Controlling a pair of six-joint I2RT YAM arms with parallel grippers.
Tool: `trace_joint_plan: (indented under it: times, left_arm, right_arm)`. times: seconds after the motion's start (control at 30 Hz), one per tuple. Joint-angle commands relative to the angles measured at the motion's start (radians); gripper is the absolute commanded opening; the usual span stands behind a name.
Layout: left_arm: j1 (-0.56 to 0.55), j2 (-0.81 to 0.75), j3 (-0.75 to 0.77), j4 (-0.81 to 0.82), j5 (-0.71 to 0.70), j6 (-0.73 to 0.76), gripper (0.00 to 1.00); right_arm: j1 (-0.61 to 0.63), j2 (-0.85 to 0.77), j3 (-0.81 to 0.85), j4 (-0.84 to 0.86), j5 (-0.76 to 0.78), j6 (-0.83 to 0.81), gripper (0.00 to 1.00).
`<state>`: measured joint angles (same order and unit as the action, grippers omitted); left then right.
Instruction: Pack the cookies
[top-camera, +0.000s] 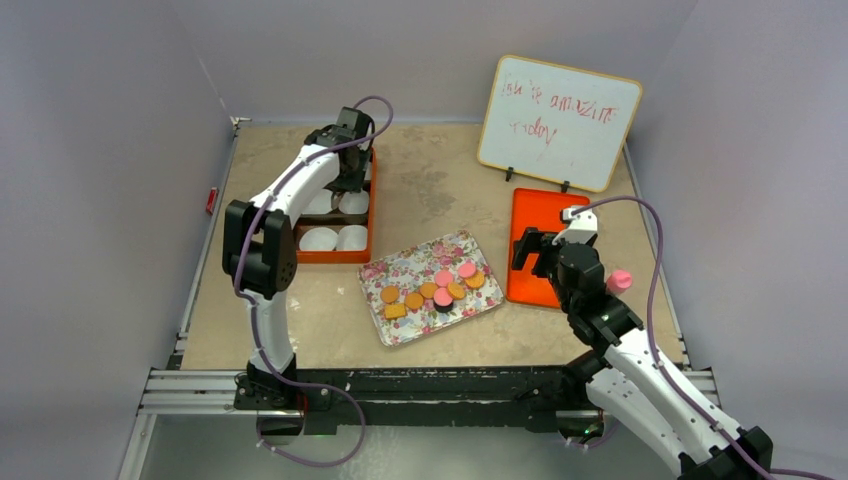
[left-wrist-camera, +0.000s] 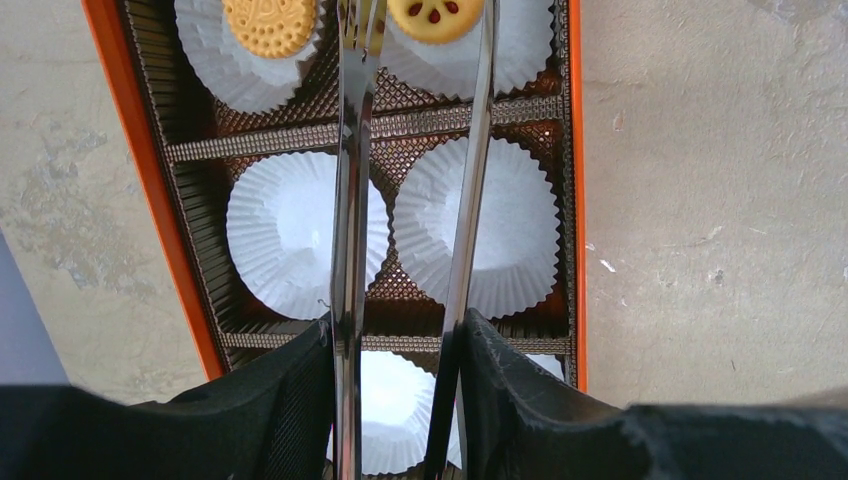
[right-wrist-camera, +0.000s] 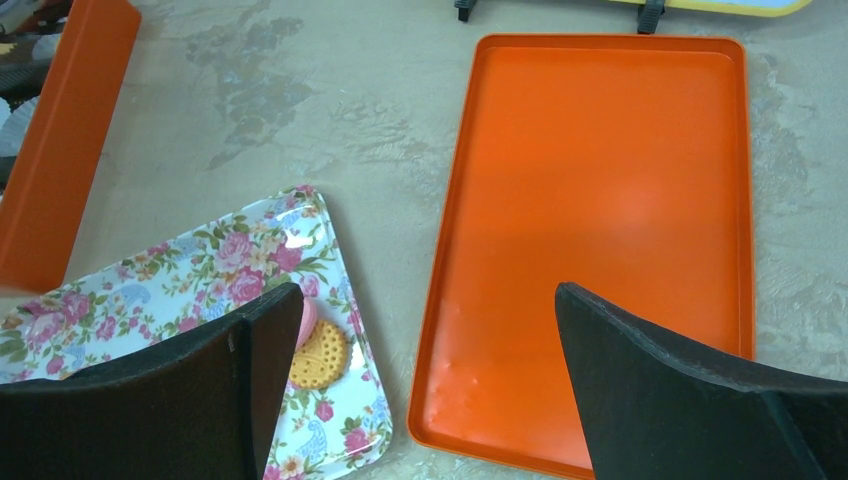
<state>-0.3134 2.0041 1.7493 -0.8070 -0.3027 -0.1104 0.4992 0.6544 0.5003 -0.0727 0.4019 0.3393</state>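
The beige table (top-camera: 440, 190) carries an orange compartment box (top-camera: 335, 257) of white paper cups (left-wrist-camera: 300, 235) at the left and a flat orange tray (top-camera: 535, 215) at the right. A floral tray (top-camera: 440, 250) between them holds most of the cookies (top-camera: 430, 290). The left pincer (left-wrist-camera: 418, 60) hangs over the box, its long metal blades either side of a red-dotted cookie (left-wrist-camera: 435, 15) in a cup, beside a patterned yellow cookie (left-wrist-camera: 268, 22), though I cannot tell whether they pinch it. The right pincer (right-wrist-camera: 428, 300) is spread wide over the flat tray's edge.
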Motion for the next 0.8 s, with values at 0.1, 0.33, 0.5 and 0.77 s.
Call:
trace_joint_plan:
  times: [0.1, 0.33, 0.5, 0.77]
  left_arm:
    - [0.010, 0.012, 0.027, 0.020, 0.004, 0.008, 0.42]
    - [0.010, -0.043, 0.030, 0.011, -0.001, 0.007, 0.42]
    - [0.005, -0.112, 0.021, -0.005, 0.009, 0.006, 0.42]
    - [-0.038, -0.253, -0.043, -0.016, 0.034, -0.009, 0.42]
  right_arm:
    - [0.002, -0.014, 0.006, 0.022, 0.014, -0.011, 0.99]
    - [0.001, -0.029, 0.004, 0.013, 0.020, -0.010, 0.99]
    - [0.001, -0.029, 0.009, 0.009, 0.019, -0.007, 0.99]
    - [0.001, -0.026, 0.022, 0.003, 0.017, -0.004, 0.99]
